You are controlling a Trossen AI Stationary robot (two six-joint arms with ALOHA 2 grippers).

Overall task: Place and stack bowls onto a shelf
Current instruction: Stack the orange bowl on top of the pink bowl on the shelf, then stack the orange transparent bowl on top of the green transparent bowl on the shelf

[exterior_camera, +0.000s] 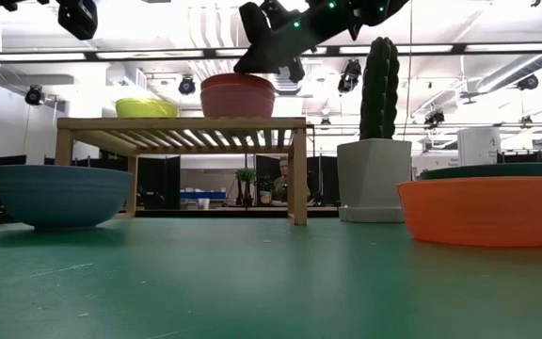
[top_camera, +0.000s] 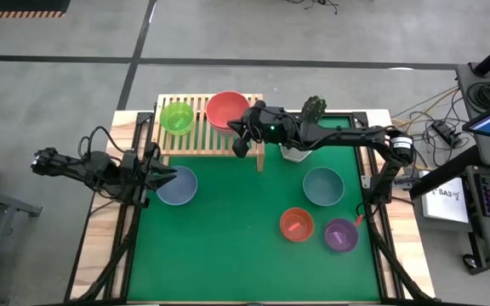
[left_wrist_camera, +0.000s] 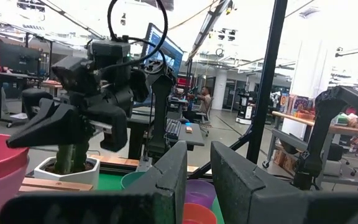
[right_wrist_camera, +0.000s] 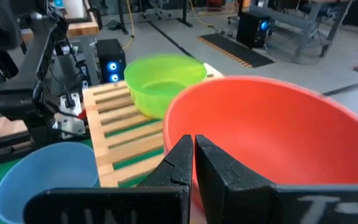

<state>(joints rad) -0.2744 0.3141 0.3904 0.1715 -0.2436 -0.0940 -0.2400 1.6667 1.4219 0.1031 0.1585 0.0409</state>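
The light-wood shelf (top_camera: 196, 140) stands at the mat's far left. On its slats sit a lime green bowl (top_camera: 177, 117) and a pink bowl, both upright on their bases, with a coral-red bowl nested in the pink one. My right gripper (top_camera: 236, 130) is shut at the coral-red bowl's near right rim; the bowl fills the right part of the right wrist view (right_wrist_camera: 272, 137). My left gripper (top_camera: 170, 175) is open, well above the left rim of the blue-grey bowl (top_camera: 179, 187), which rests on the mat. I see no yellow bowl. My right gripper's shut fingers (right_wrist_camera: 182, 158) reach from the table's right, slanting down, over the coral-red bowl's near right rim (right_wrist_camera: 169, 134). The fingers hide the rim below them, so I cannot tell whether they touch it. The bowl stands level in the pink one.
A teal bowl (top_camera: 323, 185), a red-orange bowl (top_camera: 297, 224) and a purple bowl (top_camera: 341, 235) stand on the green mat's right half (top_camera: 228, 246). A cactus in a white faceted pot (top_camera: 300, 151) stands just right of the shelf, under my right arm.
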